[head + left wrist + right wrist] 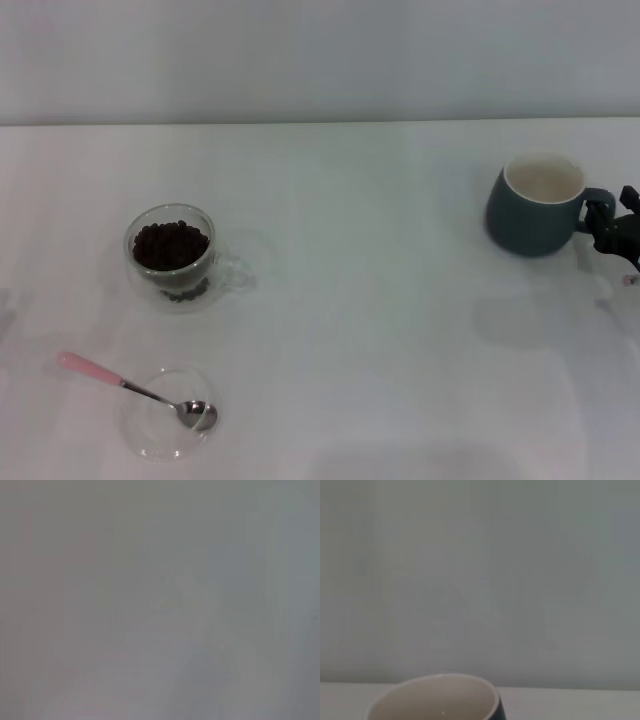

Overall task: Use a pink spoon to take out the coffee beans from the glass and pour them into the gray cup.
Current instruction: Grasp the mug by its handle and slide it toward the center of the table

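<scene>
Head view: the spoon (135, 387) lies near-left of the glass (175, 257), handle pointing left and slightly away, bowl resting in a clear dish (168, 412). Beans (170, 244) fill the glass. Far right, the cup (537, 205) stands on the worktop (380, 330); the right pincer (612, 228) is at its handle, and I cannot tell whether it grips.

Left wrist view: featureless grey.

Right wrist view: the cup's rim (437, 700), cream inside.
</scene>
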{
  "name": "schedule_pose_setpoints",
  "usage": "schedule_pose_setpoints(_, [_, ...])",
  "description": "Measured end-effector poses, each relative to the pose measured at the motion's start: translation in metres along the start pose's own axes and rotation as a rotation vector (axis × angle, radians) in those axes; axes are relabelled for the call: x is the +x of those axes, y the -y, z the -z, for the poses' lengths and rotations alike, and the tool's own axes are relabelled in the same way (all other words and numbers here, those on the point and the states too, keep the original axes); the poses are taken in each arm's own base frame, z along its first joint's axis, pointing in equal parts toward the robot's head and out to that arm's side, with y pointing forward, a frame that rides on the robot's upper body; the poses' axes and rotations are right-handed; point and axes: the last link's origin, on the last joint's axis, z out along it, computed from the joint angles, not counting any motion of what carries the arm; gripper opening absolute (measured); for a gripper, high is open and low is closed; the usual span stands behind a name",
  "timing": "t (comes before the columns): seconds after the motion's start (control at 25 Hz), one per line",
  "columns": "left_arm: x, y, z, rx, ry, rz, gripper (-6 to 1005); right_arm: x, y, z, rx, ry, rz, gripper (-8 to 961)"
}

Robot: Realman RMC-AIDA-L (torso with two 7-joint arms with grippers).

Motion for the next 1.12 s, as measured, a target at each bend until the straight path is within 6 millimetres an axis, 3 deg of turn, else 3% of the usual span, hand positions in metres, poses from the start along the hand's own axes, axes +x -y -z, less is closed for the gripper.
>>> schedule_pose_setpoints(0.12, [0.001, 0.001, 0.000, 0.008, -0.006, -0.001, 887, -0.001, 0.000, -0.001, 0.003, 0.004, -0.003, 595])
schedule_pose_setpoints(0.36, [0.002, 0.001, -0.002, 0.006, -0.009, 0.000, 887, -0.003, -0.001, -0.003, -0.002, 0.010, -0.001, 353])
schedule_pose_setpoints(0.68, [0.004, 0.001, -0.005, 0.006, -0.020, 0.003, 888, -0.005, -0.002, -0.006, -0.009, 0.007, 0.012, 202])
schedule_pose_setpoints(1.12, [0.005, 0.002, -0.006, 0.016, -0.028, 0.005, 887, -0.004, -0.010, -0.008, -0.044, -0.003, 0.088, 170])
